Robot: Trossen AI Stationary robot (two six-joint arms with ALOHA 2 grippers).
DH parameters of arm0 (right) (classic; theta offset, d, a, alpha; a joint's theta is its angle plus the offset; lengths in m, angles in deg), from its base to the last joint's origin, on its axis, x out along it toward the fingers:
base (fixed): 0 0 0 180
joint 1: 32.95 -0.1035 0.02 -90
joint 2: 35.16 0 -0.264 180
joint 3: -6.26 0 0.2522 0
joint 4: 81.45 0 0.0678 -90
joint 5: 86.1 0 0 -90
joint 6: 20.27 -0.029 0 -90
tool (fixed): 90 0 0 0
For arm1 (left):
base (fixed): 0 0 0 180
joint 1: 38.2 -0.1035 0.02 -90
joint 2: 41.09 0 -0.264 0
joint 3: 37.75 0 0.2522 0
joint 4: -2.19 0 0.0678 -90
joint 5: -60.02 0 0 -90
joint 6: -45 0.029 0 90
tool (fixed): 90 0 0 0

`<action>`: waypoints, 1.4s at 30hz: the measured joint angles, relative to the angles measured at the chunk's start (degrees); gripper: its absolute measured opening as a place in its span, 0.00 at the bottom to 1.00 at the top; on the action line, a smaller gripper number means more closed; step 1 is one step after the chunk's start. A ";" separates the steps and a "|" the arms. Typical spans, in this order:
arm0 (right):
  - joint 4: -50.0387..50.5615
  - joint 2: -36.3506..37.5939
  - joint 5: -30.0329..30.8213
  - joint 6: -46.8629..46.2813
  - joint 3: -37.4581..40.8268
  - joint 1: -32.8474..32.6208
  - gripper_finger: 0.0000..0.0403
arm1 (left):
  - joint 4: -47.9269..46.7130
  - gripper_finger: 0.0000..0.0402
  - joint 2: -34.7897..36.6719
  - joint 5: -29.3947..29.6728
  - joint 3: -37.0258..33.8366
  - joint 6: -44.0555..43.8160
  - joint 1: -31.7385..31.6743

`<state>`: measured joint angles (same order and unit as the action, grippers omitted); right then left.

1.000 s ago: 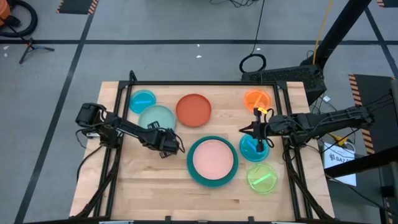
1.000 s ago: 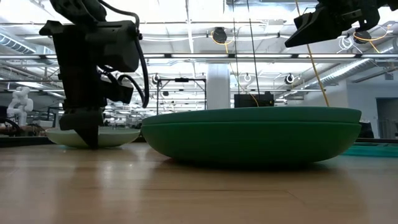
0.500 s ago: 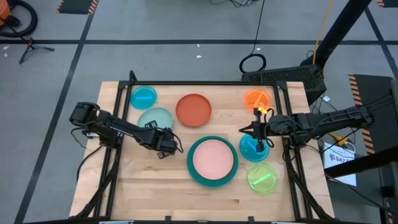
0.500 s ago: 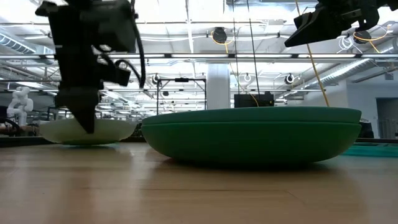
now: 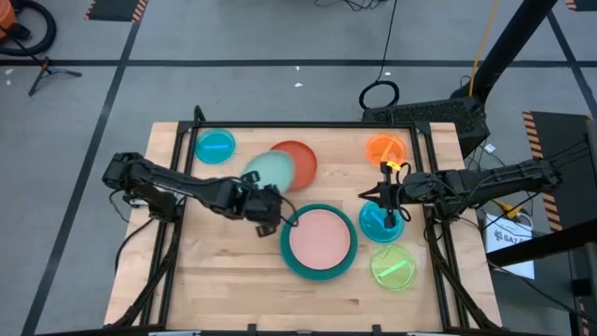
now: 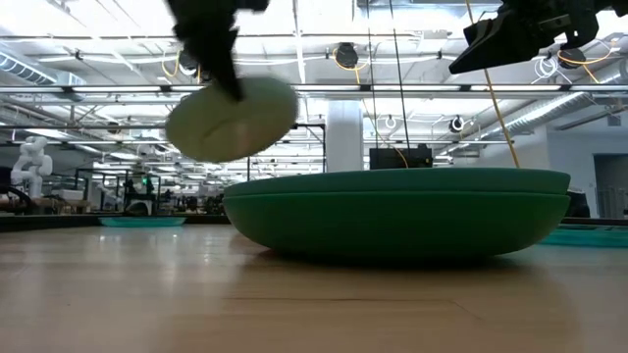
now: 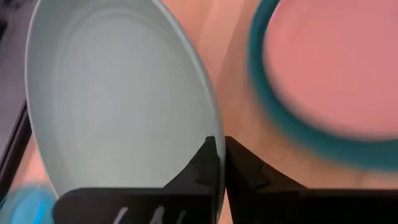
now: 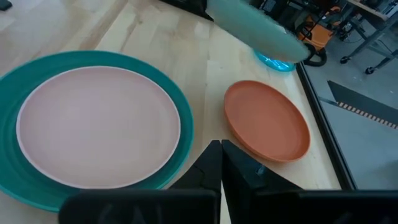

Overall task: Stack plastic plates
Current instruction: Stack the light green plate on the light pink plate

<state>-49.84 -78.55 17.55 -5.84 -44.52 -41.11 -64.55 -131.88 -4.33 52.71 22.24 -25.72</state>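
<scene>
Wood tabletop is carrying the stack: pink plate (image 5: 320, 236) in the teal plate (image 5: 318, 242). Left gripper (image 5: 264, 203) is pinching the mint plate (image 5: 271, 170) by its rim, airborne, seemingly just beside the stack (right gripper (image 5: 379, 195) is waiting, closed).

- Pale wooden table (image 5: 233, 271) with a black frame along its edges
- Grey floor (image 5: 280, 37) around it, crossed by dark tape lines
- Orange-and-black hazard strips (image 5: 117, 9) at the floor's edges
- Coiled black cable (image 5: 380, 94) on the floor beyond the table
- Open hall behind, with ceiling beams and bright lamps (image 6: 294, 29)
- White pillar (image 6: 345, 132) at mid-room
</scene>
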 joint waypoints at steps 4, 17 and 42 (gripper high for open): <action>0.00 0.00 0.03 0.20 0.00 0.00 0.00 | 6.50 0.03 -2.13 -0.84 3.67 3.95 0.39; 0.00 0.00 0.06 1.25 0.00 0.00 0.00 | 13.31 0.03 -13.46 -8.04 12.70 14.13 4.92; 0.00 0.00 0.04 1.27 -0.02 0.00 0.00 | 11.44 0.12 -22.63 -23.89 20.14 12.36 4.45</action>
<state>-49.84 -78.56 17.60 -4.57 -44.54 -41.11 -53.11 -154.51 -28.22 72.85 34.60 -21.28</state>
